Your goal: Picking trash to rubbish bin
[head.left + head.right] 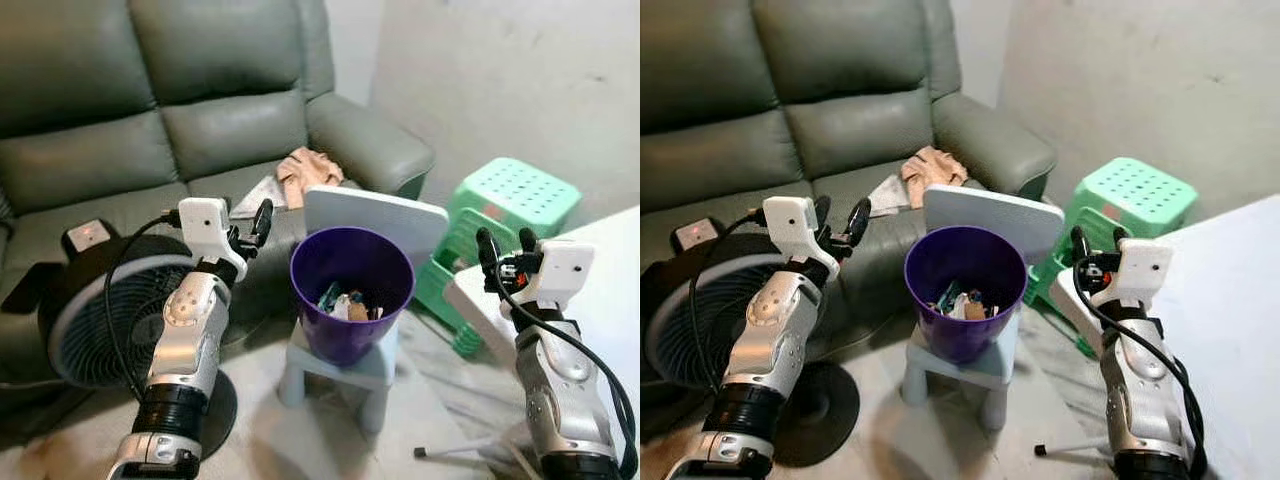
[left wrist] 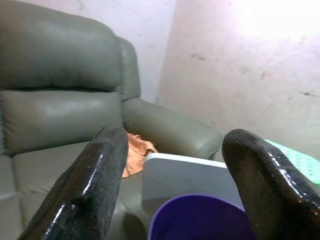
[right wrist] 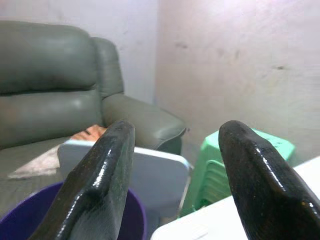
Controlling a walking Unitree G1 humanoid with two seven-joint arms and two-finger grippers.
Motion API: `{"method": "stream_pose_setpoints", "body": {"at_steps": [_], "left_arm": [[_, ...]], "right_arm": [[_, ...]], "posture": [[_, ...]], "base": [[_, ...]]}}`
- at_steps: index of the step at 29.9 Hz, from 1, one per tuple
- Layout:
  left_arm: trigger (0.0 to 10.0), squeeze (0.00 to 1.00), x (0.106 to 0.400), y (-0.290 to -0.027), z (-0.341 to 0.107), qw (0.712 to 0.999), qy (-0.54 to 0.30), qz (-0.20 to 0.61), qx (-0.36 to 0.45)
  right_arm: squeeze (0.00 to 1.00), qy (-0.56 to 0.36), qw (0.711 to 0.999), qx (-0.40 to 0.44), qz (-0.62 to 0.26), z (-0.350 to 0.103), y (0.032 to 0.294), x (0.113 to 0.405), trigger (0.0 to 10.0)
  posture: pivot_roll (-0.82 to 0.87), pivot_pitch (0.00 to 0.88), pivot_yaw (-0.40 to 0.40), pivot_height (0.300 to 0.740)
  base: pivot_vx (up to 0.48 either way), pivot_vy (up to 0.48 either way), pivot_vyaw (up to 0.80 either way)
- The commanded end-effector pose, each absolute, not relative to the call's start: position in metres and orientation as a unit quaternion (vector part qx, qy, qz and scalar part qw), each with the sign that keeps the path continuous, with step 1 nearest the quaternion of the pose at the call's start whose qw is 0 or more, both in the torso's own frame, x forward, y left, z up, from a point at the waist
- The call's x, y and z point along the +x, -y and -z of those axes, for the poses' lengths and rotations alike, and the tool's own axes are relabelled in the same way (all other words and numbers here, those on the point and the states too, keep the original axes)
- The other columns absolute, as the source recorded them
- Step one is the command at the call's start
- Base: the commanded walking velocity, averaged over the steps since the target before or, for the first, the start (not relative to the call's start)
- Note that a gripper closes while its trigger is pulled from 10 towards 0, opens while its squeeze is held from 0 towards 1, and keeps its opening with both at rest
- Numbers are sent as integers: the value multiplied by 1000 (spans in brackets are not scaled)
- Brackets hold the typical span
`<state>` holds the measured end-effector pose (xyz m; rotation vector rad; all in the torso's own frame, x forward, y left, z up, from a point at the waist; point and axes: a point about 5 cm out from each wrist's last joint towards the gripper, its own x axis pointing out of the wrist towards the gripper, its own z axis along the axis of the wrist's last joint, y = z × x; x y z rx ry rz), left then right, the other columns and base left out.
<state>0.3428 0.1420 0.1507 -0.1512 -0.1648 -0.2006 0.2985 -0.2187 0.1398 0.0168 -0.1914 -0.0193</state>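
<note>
While both arms hung raised, the left gripper (image 1: 250, 228) and right gripper (image 1: 503, 247) were spread wide, holding nothing. The bin (image 1: 351, 292), trash (image 1: 348, 304) already inside, sat on a small stool (image 1: 340, 372) between them. Risk: it looked tippy, so an arm bump could spill it. No readable labels.
</note>
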Motion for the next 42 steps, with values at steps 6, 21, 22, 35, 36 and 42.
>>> {"method": "stream_pose_setpoints", "body": {"at_steps": [6, 21, 22, 35, 36, 42], "left_arm": [[10000, 0, 345, -138, -152, 989, 81, 104, -70], [10000, 0, 345, -133, -152, 987, 85, 117, -66], [10000, 0, 344, -133, -154, 985, 93, 124, -69], [10000, 0, 343, -133, -151, 985, 90, 135, -52], [10000, 0, 343, -132, -151, 985, 91, 136, -53], [10000, 0, 341, -131, -149, 985, 91, 140, -53]], "right_arm": [[0, 89, 996, 4, 19, -139, 224, 297, 10000], [0, 88, 996, 0, 19, -139, 224, 296, 10000], [0, 88, 996, 0, 20, -138, 224, 296, 10000], [0, 83, 996, -1, 24, -135, 225, 292, 10000], [0, 83, 996, -2, 24, -134, 225, 292, 10000], [0, 82, 996, -2, 24, -134, 225, 291, 10000]], "posture": [[-75, 8, -14, 740], [-85, 0, -10, 740], [-86, 0, -10, 740], [-90, 0, -7, 740], [-90, 0, -7, 740], [-90, 0, -8, 740]], "base": [[0, 0, -763], [0, 0, -755], [0, 0, -750], [0, 0, -748], [0, 0, -750], [0, 0, -746]]}}
